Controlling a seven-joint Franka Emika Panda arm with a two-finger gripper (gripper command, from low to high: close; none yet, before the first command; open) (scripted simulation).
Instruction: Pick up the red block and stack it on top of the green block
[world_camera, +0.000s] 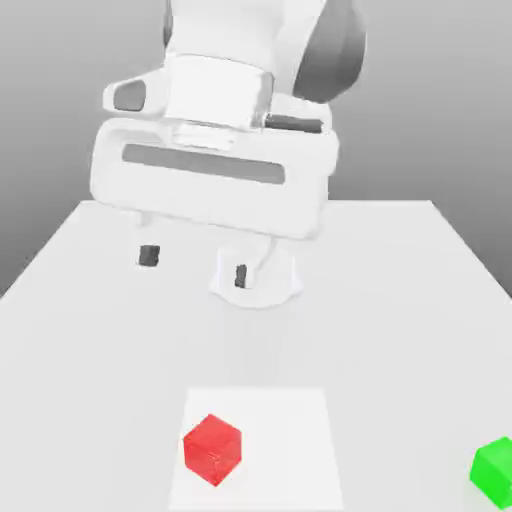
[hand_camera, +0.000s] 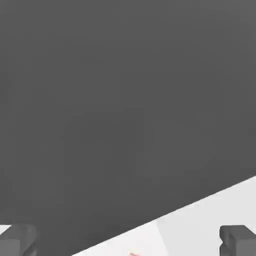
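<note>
The red block (world_camera: 213, 449) is a small bright red cube resting on a lighter square patch of the table near the front. The green block (world_camera: 494, 470) sits at the front edge on the exterior view's right, well apart from the red one. My gripper (world_camera: 194, 266) hangs high over the middle of the table, behind the red block, with its two dark fingertips (world_camera: 149, 256) wide apart and nothing between them. In the hand view the gripper (hand_camera: 127, 241) shows both finger pads (hand_camera: 237, 241) far apart, and a sliver of the red block (hand_camera: 133, 254) peeks at the frame edge.
The white table (world_camera: 400, 300) spreads around both cubes. The arm's round white base (world_camera: 256, 280) stands at the table's middle, behind the gripper. A grey backdrop lies beyond the table's far edge.
</note>
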